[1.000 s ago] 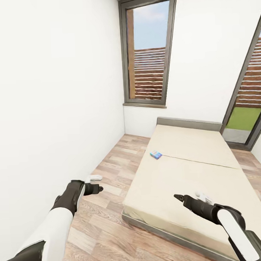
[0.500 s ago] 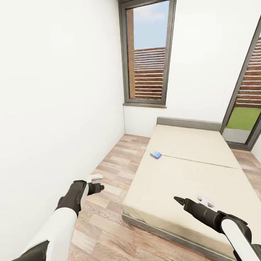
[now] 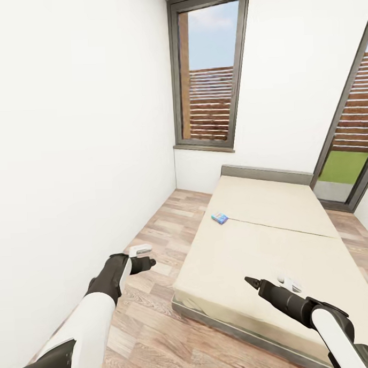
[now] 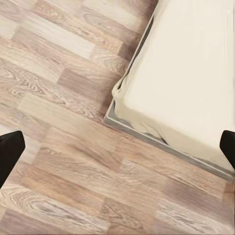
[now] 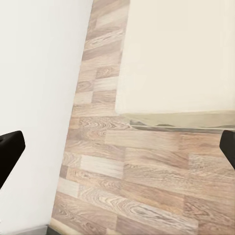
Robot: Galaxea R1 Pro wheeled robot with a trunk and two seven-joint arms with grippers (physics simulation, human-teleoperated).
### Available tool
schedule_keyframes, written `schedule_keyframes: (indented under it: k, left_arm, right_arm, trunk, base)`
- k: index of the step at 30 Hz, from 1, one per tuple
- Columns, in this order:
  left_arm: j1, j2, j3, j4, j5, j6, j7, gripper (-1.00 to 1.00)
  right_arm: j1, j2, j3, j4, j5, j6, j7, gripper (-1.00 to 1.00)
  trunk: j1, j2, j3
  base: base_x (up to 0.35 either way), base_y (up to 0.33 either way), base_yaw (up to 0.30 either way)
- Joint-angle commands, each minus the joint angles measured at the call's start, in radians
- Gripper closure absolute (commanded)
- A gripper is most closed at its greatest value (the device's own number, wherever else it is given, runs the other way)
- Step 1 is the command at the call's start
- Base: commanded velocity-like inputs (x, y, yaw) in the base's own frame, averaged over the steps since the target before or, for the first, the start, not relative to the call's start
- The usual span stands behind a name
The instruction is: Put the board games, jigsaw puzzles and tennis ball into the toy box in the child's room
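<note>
Partly hidden: the bed (image 3: 272,239) runs off the head view's right edge, its near right corner covered by the right arm. Small blue box (image 3: 220,218) lies flat on the mattress near the bed's left edge, print too small to read. Something small and white (image 3: 290,281) shows against the mattress; it is part of the right gripper (image 3: 252,281). Wood floor (image 3: 152,314) between white wall (image 3: 70,157) and bed; tall window (image 3: 210,70) behind, glass door (image 3: 348,144) at right. Left gripper (image 3: 147,262) hangs over the floor beside the bed's near corner, arm stretched forward; right arm reaches forward-left over the mattress. In each wrist view both dark fingertips (image 4: 10,149) (image 5: 10,147) sit at opposite edges, spread wide, gripping nothing, bed corner (image 4: 122,105) below.
</note>
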State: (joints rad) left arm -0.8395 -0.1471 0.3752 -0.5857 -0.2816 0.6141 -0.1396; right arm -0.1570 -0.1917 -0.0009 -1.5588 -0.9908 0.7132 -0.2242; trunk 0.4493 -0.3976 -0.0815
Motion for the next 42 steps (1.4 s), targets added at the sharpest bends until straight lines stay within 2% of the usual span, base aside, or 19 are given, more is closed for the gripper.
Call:
schedule_keyframes:
  k: [1, 12, 42]
  left_arm:
    - [-0.001, -0.002, 0.008, -0.002, -0.005, 0.004, -0.009, -1.00]
    - [-0.001, -0.003, 0.009, -0.002, 0.003, 0.004, -0.009, -1.00]
    - [-0.001, -0.002, 0.009, -0.002, 0.004, 0.006, -0.010, -1.00]
  right_arm:
    - [-0.001, -0.001, 0.000, -0.001, -0.011, 0.003, -0.009, -1.00]
    - [-0.002, 0.000, -0.001, -0.002, -0.011, 0.003, -0.009, -1.00]
    - [-0.001, 0.003, 0.000, -0.011, -0.011, 0.002, -0.009, -1.00]
  trunk:
    - [0.001, -0.002, -0.002]
    - [0.001, -0.002, 0.004]
    - [0.001, -0.002, 0.053]
  base:
    - [0.000, 0.000, 0.000]
    - [0.000, 0.000, 0.000]
    - [0.000, 0.000, 0.000]
